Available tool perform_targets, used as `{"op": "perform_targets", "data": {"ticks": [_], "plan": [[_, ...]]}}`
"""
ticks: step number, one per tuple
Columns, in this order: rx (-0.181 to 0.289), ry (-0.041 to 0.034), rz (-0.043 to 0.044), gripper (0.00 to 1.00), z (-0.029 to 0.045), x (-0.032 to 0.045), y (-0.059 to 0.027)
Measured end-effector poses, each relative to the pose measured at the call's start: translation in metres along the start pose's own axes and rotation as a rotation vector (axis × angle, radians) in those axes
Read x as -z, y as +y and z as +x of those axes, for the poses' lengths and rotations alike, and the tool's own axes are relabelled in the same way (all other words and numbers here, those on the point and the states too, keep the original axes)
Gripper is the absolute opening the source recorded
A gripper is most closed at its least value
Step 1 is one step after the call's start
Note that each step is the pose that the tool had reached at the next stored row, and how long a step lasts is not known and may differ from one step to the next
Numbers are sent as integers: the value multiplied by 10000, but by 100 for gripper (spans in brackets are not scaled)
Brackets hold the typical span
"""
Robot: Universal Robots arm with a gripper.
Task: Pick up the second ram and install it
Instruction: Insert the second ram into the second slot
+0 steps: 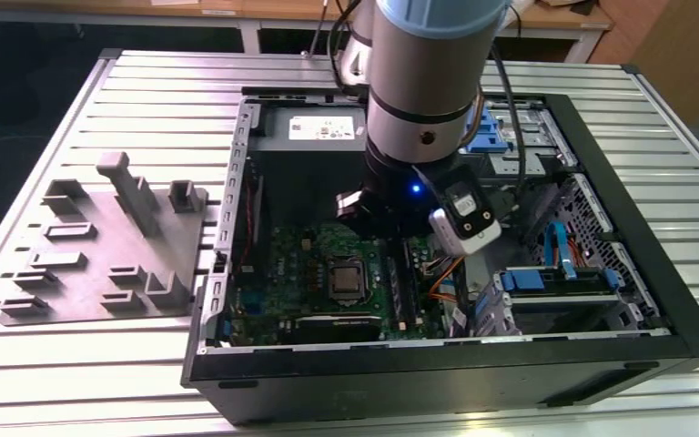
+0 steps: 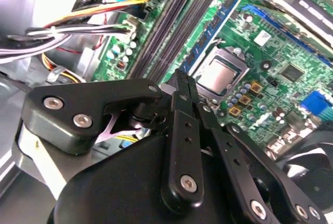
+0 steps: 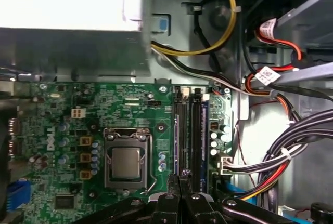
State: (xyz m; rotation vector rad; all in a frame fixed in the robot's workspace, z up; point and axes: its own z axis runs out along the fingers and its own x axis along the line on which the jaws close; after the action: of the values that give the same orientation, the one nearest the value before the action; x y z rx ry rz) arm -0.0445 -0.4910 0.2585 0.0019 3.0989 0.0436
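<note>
**Squarely over memory slots (image 3: 186,130), gripper (image 3: 180,174) clenched**

Tips meet beside the CPU socket (image 3: 126,161), likely aligned for a straight push. Whether the second ram sits between them, I cannot tell. The grey tray (image 1: 83,305) stands well apart.

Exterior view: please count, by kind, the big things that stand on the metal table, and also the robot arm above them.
Grey tray: 1
Computer case: 1
Robot arm: 1
Total: 3
</note>
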Motion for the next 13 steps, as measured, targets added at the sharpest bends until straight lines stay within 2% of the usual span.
{"op": "perform_targets", "data": {"ticks": [3, 9, 13], "plan": [[-73, -1, 3, 11, -25, -32, -1], [-92, -1, 5, 11, -25, -47, -1], [-101, -2, 4, 11, -29, -86, -3]]}}
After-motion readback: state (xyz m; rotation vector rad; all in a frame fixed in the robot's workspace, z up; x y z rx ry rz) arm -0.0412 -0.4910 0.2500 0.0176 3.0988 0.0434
